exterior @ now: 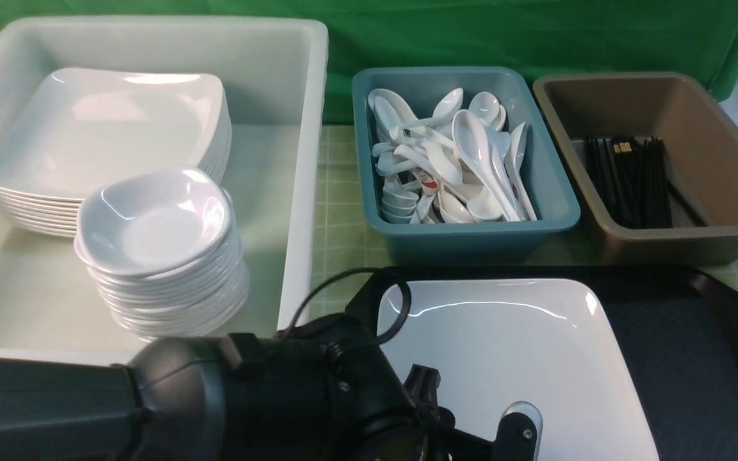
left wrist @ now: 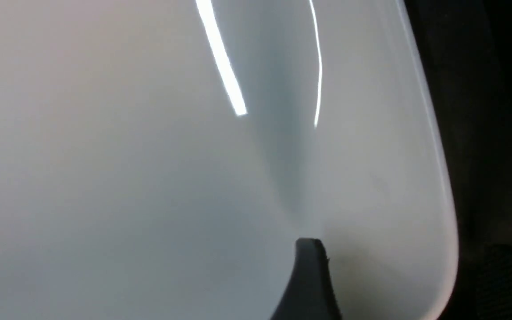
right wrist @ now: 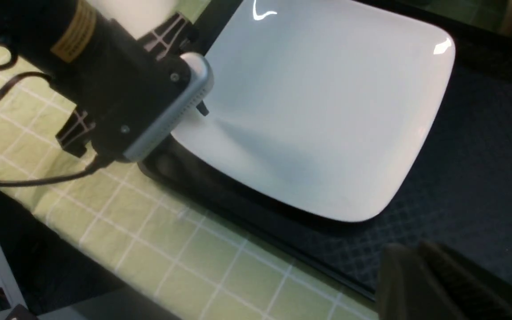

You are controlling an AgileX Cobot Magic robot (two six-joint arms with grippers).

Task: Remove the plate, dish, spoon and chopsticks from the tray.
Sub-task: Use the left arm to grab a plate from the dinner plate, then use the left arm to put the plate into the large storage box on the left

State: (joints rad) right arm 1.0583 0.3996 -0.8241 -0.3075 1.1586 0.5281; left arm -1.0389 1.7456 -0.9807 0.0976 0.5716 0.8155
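Observation:
The large white square plate (exterior: 510,346) lies on the left part of the black tray (exterior: 683,358). My left gripper (exterior: 436,400) is at the plate's left rim. In the left wrist view the plate (left wrist: 149,155) fills the picture. One black finger (left wrist: 310,275) presses on its top face and the other is hidden under the rim, so the gripper (left wrist: 398,253) is shut on the plate. The right wrist view shows the plate (right wrist: 318,102), the tray (right wrist: 482,155) and my right gripper (right wrist: 416,258), shut and empty above the tray's near edge. No spoon, chopsticks or small dish shows on the tray.
A white tub (exterior: 308,192) at the back left holds a stack of square plates (exterior: 100,134) and a stack of small dishes (exterior: 157,243). A teal tub (exterior: 471,230) holds several spoons. A brown tub (exterior: 715,141) holds black chopsticks (exterior: 631,179). A green checked cloth (right wrist: 171,231) covers the table.

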